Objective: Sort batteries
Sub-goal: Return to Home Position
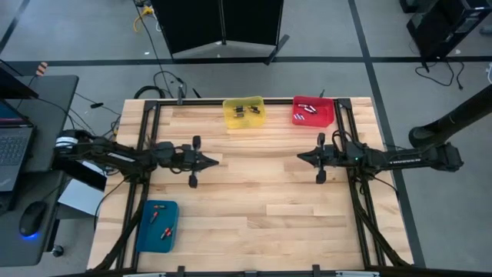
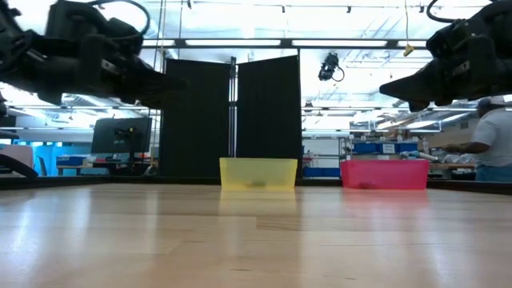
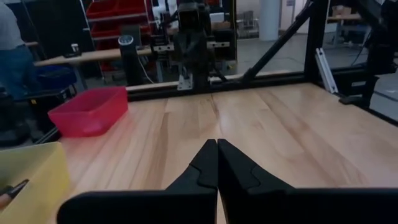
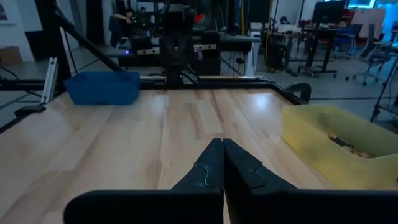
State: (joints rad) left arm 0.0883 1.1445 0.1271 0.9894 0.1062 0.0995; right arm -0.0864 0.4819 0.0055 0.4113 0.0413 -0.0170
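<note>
Small batteries lie inside three bins: several dark and silvery ones in the yellow bin (image 1: 244, 112), silvery-white ones in the red bin (image 1: 312, 111), and several red-marked ones in the blue bin (image 1: 157, 225). No battery shows on the bare wood. My left gripper (image 1: 216, 161) hovers over the table's left half, pointing right, shut and holding nothing (image 3: 217, 144). My right gripper (image 1: 300, 158) hovers over the right half, pointing left, shut and holding nothing (image 4: 222, 143). Both hang well above the tabletop in the low view.
The yellow bin (image 2: 258, 174) and red bin (image 2: 384, 174) stand at the far edge, the blue bin near the left front corner. Black frame rails (image 1: 146, 154) run along both table sides. A person (image 2: 494, 140) stands beyond the table on the right.
</note>
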